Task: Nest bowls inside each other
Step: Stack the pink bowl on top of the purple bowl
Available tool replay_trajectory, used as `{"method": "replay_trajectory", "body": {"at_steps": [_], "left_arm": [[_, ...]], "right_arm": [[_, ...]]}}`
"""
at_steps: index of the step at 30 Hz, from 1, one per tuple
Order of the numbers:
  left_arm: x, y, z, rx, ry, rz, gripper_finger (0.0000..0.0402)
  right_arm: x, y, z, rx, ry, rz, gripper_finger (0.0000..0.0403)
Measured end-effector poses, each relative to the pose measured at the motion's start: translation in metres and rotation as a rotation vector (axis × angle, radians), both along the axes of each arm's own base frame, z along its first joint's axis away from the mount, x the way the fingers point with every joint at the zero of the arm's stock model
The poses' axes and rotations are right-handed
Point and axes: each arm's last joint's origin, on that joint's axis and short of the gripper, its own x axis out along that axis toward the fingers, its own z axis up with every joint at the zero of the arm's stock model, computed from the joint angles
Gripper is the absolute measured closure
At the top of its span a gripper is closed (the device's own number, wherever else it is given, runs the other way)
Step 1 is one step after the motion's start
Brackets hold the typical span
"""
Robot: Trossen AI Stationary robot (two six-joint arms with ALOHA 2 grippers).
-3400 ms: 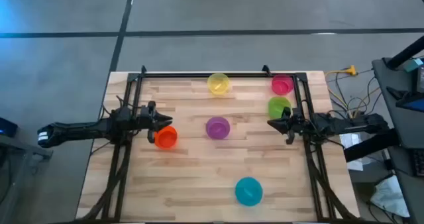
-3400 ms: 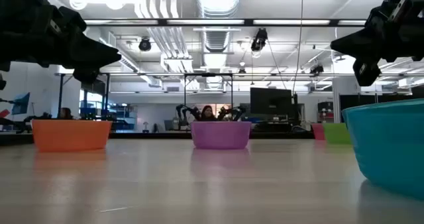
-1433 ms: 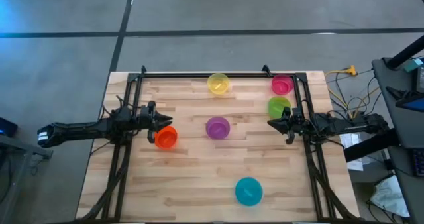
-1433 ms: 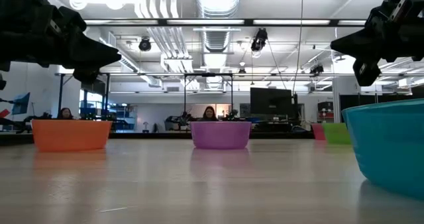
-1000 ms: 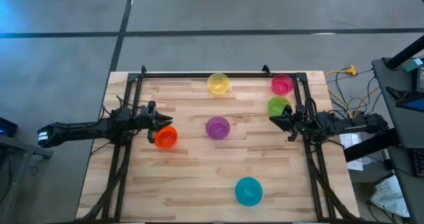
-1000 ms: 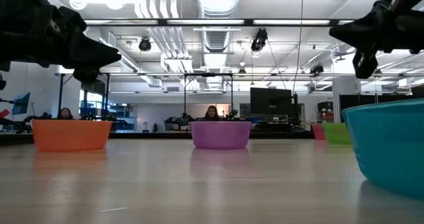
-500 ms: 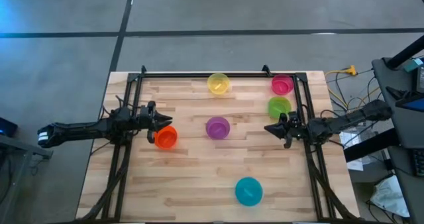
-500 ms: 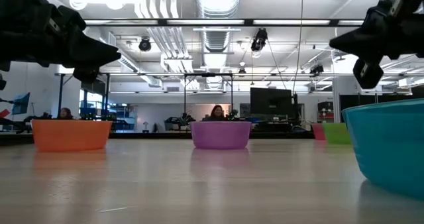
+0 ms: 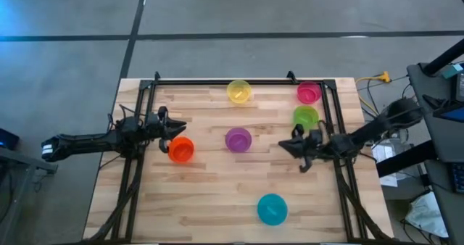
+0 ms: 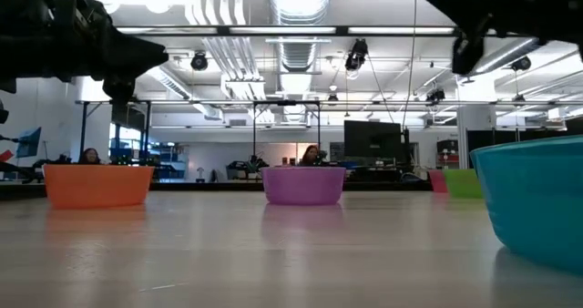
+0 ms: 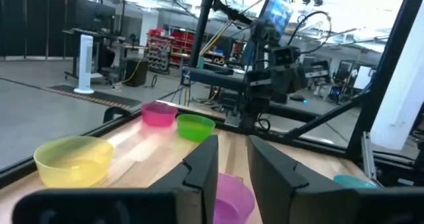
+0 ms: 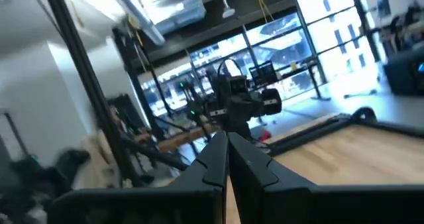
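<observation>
- Hovering just left of the orange bowl [image 9: 181, 150], the left gripper [image 9: 175, 128] is held narrowly parted.
- The right gripper [image 9: 283, 146] — fingers pressed together — is seen between the purple bowl [image 9: 238, 139] and green bowl [image 9: 305, 117].

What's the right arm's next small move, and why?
Probably carry the right gripper on toward the purple bowl and open its fingers, which are shut in the right wrist view. It hangs above the table between the purple bowl and the green bowl, holding nothing. All six bowls sit apart, none nested. The left gripper waits by the orange bowl.
</observation>
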Motion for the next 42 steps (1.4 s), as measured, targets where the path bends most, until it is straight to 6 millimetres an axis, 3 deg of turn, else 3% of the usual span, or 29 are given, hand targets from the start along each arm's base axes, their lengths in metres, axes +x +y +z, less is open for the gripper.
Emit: {"method": "replay_trajectory", "body": {"at_steps": [9,14,19,24,31,35,42], "left_arm": [[0.000,0.000,0.002,0.155,0.010,0.015,0.0334],[-0.001,0.000,0.013,-0.200,-0.173,-0.038,0.0334],[0.001,-0.006,0.013,-0.259,-0.159,-0.203,0.0334],[0.008,-0.016,0.015,-0.225,-0.174,-0.309,0.0334],[0.026,-0.044,0.021,-0.080,-0.199,-0.532,0.0334],[0.051,-0.062,0.026,-0.035,-0.109,-0.618,0.0334],[0.115,-0.095,0.031,0.044,0.002,-0.719,0.0334]], "right_arm": [[0.094,0.039,-0.001,-0.395,0.152,-0.074,0.0394],[0.130,0.054,-0.005,-0.507,0.255,-0.068,0.0394],[0.156,0.065,-0.004,-0.621,0.382,-0.049,0.0394],[0.173,0.071,0.004,-0.727,0.569,-0.005,0.0394],[0.182,0.068,0.017,-0.851,0.856,0.045,0.0394],[0.181,0.065,0.019,-0.855,0.946,0.058,0.0394],[0.176,0.062,0.008,-0.859,0.989,0.064,0.0394]]}}
